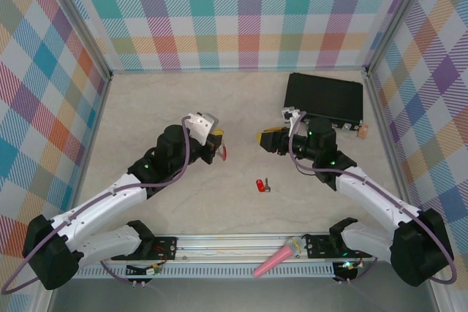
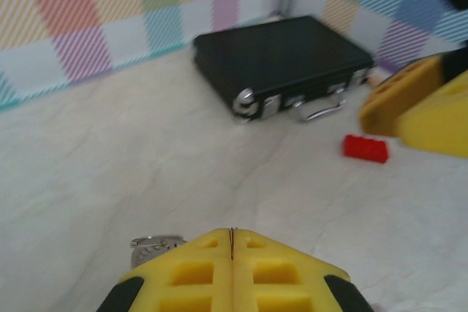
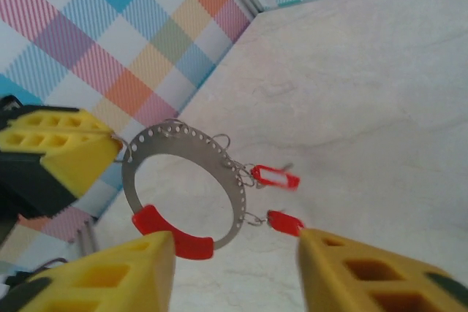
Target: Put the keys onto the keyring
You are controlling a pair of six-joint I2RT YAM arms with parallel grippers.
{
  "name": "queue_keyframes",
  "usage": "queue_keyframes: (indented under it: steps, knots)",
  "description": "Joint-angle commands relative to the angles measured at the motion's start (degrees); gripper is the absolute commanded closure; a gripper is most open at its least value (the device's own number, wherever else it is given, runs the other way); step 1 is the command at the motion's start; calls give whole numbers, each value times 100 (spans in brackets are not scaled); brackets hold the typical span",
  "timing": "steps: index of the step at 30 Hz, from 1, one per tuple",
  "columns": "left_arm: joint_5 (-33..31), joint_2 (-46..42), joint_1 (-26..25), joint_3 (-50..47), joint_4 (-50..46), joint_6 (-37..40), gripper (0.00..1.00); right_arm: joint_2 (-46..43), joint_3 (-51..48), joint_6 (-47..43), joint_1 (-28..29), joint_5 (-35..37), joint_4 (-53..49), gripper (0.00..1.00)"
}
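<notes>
So the left gripper is pinched shut on the rim of the keyring and holds it up off the table, out toward the middle. The right gripper faces it from just across a small gap, and its jaws are about half open with nothing in them.

The right wrist cam gives the good look. The keyring is a flat silvery band full of little holes, with a red sleeve on its lower arc. It sits ahead of the right gripper, roughly in line with the gap between the two yellow fingers. The left gripper grips it at the upper left edge. Two red key tags hang off the ring's right side on tiny loops.

From above the ring shows as little more than a red speck, but there's a loose key lying on the table, nearer the arm bases and well apart from both grippers.

The left wrist cam has its own fingers pressed together with a sliver of silver ring poking out beside them, and a black case further back.
</notes>
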Motion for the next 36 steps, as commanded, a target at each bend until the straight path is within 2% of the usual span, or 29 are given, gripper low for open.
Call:
queue_keyframes:
  steps: [1,6,11,20,24,30,36]
  knots:
    - [1068,42,-36,-64,1103,-31,100,100,247,-115,44,-370,40,56]
    - [1746,278,-42,-123,1993,-593,100,-51,121,-125,54,-746,553,52]
    - [2154,384,-38,-201,2780,-1180,100,-283,-75,-124,60,-744,741,55]
    - [1935,527,-42,22,3072,-2571,100,-545,-226,-15,51,-956,887,53]
    - [2157,604,-40,176,2902,-2663,100,-716,-307,96,54,-984,971,57]
    - [2140,548,-42,180,2558,-2302,100,-748,-89,26,58,-1108,693,64]
    - [2289,569,-38,225,2400,-2456,100,-404,155,545,62,-1696,1386,66]
